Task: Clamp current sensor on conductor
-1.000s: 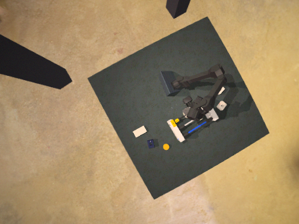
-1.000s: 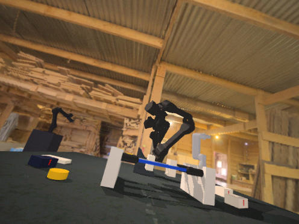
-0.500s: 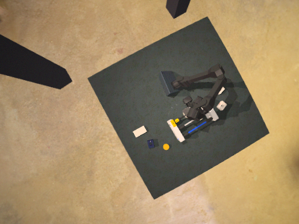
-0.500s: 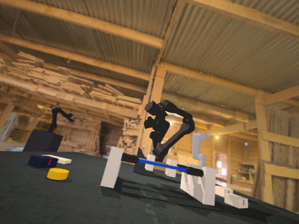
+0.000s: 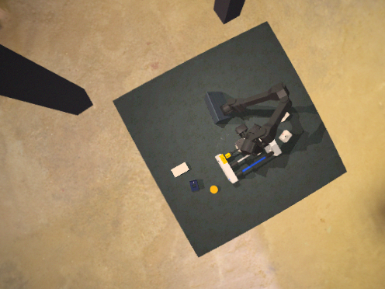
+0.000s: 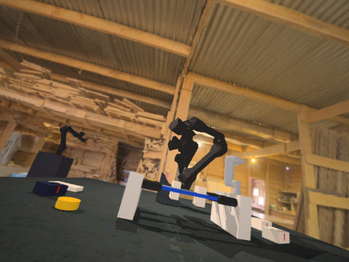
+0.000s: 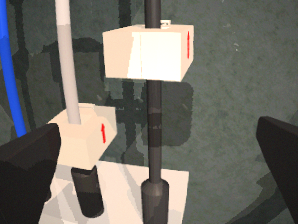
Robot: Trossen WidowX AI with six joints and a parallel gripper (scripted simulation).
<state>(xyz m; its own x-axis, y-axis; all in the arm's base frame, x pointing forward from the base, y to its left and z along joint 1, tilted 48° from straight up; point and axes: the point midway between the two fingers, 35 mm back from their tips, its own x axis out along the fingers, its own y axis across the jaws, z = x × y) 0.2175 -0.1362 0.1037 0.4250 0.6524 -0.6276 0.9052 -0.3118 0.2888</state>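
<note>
End effector (image 5: 248,149) (image 6: 183,176) (image 7: 161,129) wide, holding nothing. We judge task sensor to be cream-white boxy clamp with red arrow (image 5: 238,144) (image 6: 174,190) (image 7: 156,56), around slim black conductor (image 7: 154,110), seemingly closed. Latch unconfirmed: partial catch could spring open. LOAD lettering unreadable, so arrow direction needs checking. Left finger (image 7: 30,162) overlaps neighbouring cream sensor (image 6: 199,198) (image 7: 87,137) in wrist view; sideways drift or careless retreat could snag it.
</note>
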